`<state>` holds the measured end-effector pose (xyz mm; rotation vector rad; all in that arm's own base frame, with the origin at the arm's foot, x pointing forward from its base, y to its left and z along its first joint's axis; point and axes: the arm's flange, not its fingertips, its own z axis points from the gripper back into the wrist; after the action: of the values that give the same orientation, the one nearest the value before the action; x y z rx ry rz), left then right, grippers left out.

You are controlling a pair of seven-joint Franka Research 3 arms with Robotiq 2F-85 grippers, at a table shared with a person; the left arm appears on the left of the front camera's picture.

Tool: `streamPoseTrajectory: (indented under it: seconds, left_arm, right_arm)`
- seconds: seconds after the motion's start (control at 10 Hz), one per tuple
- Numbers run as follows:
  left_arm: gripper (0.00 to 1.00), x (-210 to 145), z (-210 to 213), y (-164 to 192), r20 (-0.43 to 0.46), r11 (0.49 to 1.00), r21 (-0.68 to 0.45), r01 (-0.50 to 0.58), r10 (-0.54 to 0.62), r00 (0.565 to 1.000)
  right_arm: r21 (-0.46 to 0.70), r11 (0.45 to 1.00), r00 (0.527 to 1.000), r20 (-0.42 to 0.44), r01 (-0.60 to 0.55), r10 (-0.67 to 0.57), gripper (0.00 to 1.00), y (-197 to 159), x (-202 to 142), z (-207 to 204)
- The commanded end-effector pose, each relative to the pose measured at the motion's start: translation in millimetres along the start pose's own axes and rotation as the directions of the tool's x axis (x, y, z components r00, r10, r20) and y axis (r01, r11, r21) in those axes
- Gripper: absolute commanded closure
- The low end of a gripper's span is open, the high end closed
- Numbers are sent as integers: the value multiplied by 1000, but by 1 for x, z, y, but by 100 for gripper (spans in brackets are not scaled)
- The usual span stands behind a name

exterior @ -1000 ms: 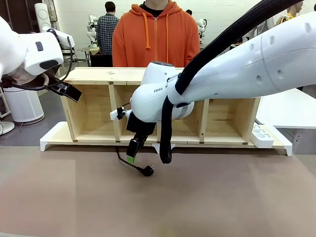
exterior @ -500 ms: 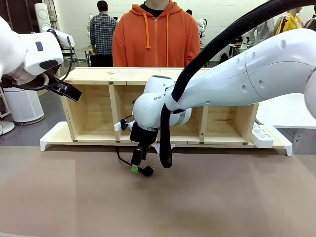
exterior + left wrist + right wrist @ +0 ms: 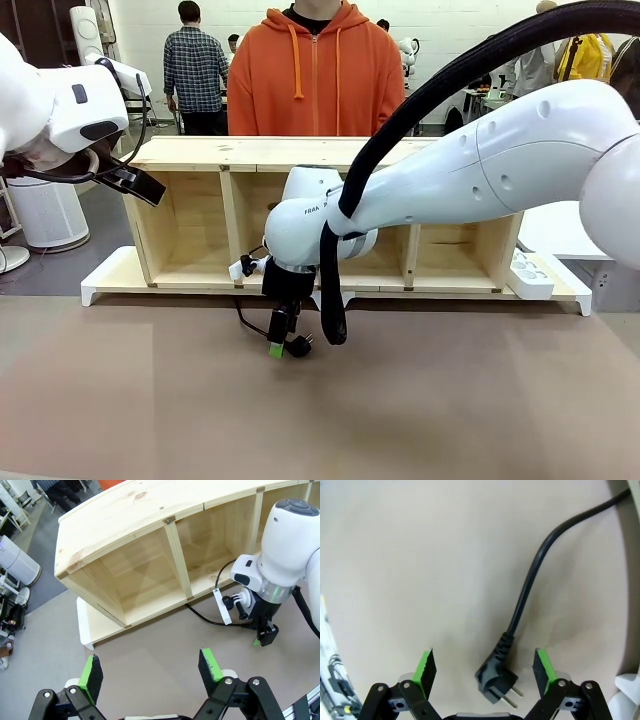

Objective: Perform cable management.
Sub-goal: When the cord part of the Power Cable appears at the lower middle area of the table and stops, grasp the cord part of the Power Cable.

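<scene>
The black cable (image 3: 530, 580) lies on the brown table, running out of the wooden shelf (image 3: 330, 155) and ending in a chunky plug (image 3: 494, 676) with two pins. In the front view the plug (image 3: 298, 346) rests just in front of the shelf base. My right gripper (image 3: 485, 667) hangs open directly over the plug, a green pad on each side of it, not touching it; in the front view this right gripper (image 3: 277, 345) points down close to the table. My left gripper (image 3: 150, 667) is open and empty, held high at the left of the shelf.
A person in an orange hoodie (image 3: 315, 70) stands behind the shelf. A white power strip (image 3: 530, 272) lies on the shelf base at the right. The thick ribbed hose (image 3: 330, 290) hangs off my right arm. Bare table spreads in front.
My right arm has lowered its gripper toward the table, down over the plug. The left arm has stayed still.
</scene>
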<state>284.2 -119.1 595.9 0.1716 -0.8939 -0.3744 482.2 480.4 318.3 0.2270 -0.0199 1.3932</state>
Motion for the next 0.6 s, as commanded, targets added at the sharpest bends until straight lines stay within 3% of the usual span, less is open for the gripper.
streamPoseTrajectory:
  seconds: [0.0,0.5]
  left_arm:
    - [0,1,-2,0,12,1000,2,2,-2,1000]
    - [0,1,-2,0,12,1000,2,2,-2,1000]
  right_arm:
    - [-89,996,998,-63,-11,6,0,-5,8,-4]
    - [-114,993,998,-59,-9,2,0,-6,11,-9]
